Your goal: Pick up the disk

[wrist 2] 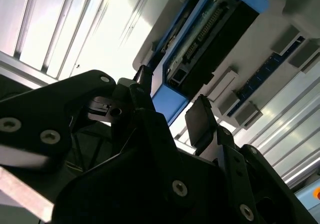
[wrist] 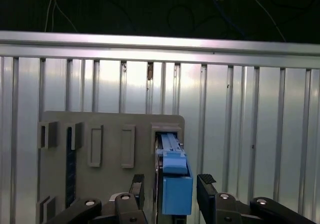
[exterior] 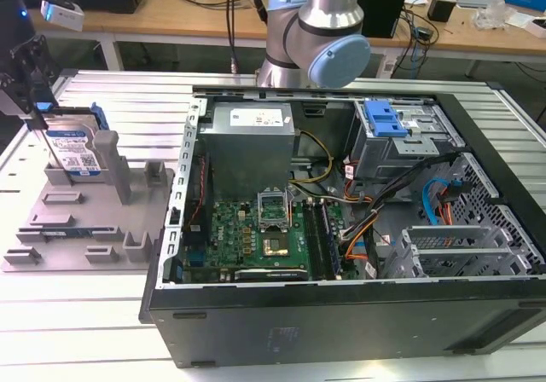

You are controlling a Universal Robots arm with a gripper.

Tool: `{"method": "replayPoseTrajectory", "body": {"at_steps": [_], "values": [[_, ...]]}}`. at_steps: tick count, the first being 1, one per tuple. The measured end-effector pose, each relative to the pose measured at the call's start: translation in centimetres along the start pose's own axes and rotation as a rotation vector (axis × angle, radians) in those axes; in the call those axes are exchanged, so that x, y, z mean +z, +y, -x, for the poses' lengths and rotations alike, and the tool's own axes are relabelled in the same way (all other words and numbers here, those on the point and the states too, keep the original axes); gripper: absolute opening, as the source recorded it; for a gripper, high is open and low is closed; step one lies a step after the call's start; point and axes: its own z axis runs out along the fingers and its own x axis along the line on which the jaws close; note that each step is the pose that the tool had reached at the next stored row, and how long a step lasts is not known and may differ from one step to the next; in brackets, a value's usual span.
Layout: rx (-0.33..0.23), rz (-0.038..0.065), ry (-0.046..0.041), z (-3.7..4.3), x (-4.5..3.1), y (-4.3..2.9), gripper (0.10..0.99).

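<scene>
A: Disk location?
B: The disk [exterior: 73, 150] stands on edge in a slot of the grey plastic fixture tray [exterior: 60, 228], at the exterior view's left, on the ribbed metal worktop [exterior: 85, 314].
A: Tool?
B: The tool [wrist: 172, 183] is spread, one black finger on each side of the disk's blue rail, with gaps showing.
A: Handling?
B: Stiff metal slab, probably hefty, and shock-sensitive. The smooth faces may slip. Pinch across the flat faces near the upper edge.
</scene>
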Motion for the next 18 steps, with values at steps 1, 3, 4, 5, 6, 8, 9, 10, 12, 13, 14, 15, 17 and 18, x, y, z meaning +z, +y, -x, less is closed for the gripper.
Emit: {"method": "replayPoseTrajectory", "body": {"at_steps": [1, 3, 4, 5, 6, 8, 9, 10, 12, 13, 14, 15, 17, 18], "values": [[0.0, 0.0, 0.0, 0.02, 0.12, 0.0, 0.541], [0.0, 0.0, 0.0, 0.04, 0.34, 0.0, 0.541], [0.0, 0.0, 0.0, 0.04, 0.42, 0.0, 0.541], [0.0, 0.0, 0.0, 0.04, 0.54, 0.0, 0.541], [0.0, 0.0, 0.0, 0.04, 0.65, 0.0, 0.541], [0.0, 0.0, 0.0, 0.04, 0.78, 0.0, 0.541], [0.0, 0.0, 0.0, 0.04, 0.89, 0.01, 0.541], [0.0, 0.0, 0.0, 0.04, 0.96, 0.01, 0.541], [0.0, 0.0, 0.0001, 0.04, 1.08, 0.03, 0.541], [0.0, 0.0, 0.0, 0.04, 1.12, 0.05, 0.541], [0.0, 0.0, 0.0, 0.04, 1.18, 0.06, 0.541], [0.0, 0.0, 0.0001, 0.04, 1.21, 0.07, 0.529], [0.0, 0.0, 0.0001, 0.05, 1.27, 0.08, 0.463], [0.0, 0.0, 0.0001, 0.05, 1.29, 0.09, 0.463]]}}
